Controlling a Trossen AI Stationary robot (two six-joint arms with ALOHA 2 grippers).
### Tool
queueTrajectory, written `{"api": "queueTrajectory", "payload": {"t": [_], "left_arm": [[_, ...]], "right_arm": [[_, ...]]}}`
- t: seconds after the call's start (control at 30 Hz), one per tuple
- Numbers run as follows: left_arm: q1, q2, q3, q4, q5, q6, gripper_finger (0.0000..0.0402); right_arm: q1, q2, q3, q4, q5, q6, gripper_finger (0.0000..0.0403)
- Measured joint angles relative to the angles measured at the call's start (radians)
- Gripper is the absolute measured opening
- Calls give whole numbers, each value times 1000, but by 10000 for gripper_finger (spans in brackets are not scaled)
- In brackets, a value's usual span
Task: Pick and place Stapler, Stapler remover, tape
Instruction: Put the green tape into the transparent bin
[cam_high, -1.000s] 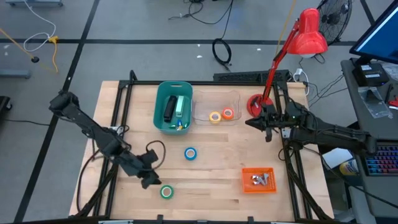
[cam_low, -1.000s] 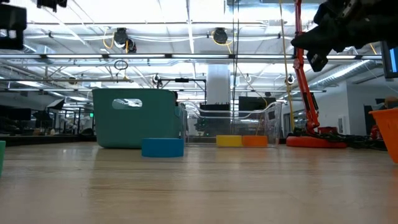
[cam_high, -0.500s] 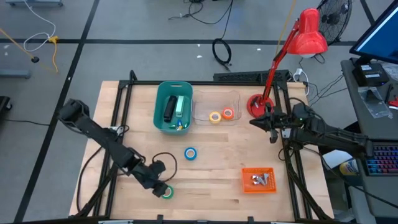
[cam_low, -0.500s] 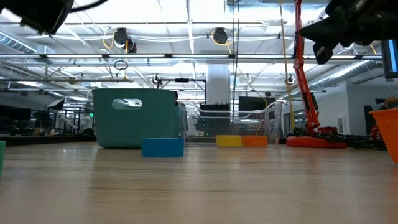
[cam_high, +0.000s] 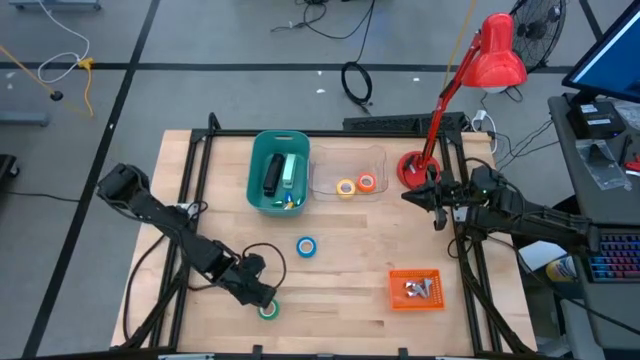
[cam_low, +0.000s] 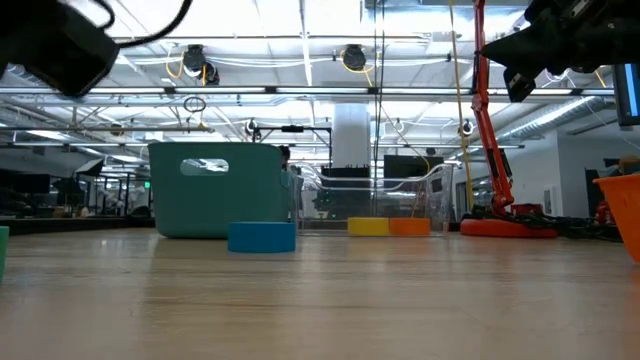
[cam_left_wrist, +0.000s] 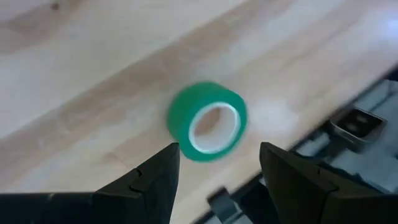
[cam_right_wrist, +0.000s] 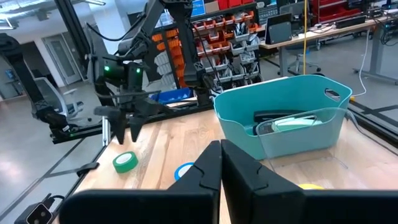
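A green tape roll (cam_left_wrist: 207, 120) lies flat on the wooden table near its front edge (cam_high: 268, 311). My left gripper (cam_left_wrist: 217, 177) hangs open just above it, slanting down, one finger on either side and touching nothing. A blue tape roll (cam_high: 306, 247) lies mid-table. Yellow (cam_high: 346, 188) and orange-red (cam_high: 367, 183) rolls lie in a clear box. A black stapler (cam_high: 271, 175) and a pale green one (cam_high: 292, 172) lie in the teal bin (cam_high: 256, 160). Metal stapler removers (cam_high: 417, 289) lie in an orange tray. My right gripper (cam_right_wrist: 221, 168) is shut, held level and high at the right (cam_high: 420, 196).
A red desk lamp (cam_high: 412, 168) stands on its base at the far right corner, close to my right arm. The orange tray (cam_high: 396, 275) sits near the front right. Black frame rails (cam_high: 190, 200) run along both table sides. Bare wood lies between the blue roll and the tray.
My left gripper has come down and toward the table's near edge onto the green tape roll, rolling its wrist on the way, and now stands over it. The gap between its fingers is unchanged. The tape rolls have not moved.
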Motion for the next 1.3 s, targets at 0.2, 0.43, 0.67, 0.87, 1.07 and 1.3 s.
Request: {"api": "queueTrajectory", "payload": {"t": [0.2,0.43,0.67,0.87,1.07,1.3], "left_arm": [[2,54,0,-17,47,-21,225],[-1,128,-1,3,81,-30,225],[-1,189,3,10,89,-54,225],[-1,196,3,12,90,-69,225],[1,197,2,10,87,-72,225],[6,198,1,14,86,-74,225]], "right_arm": [[0,0,0,0,0,-5,0],[0,0,0,-7,0,-5,0],[0,0,0,-8,0,-5,0],[0,0,0,-9,0,-5,0],[0,0,0,-9,1,-5,0],[0,0,0,-9,2,-5,0]]}}
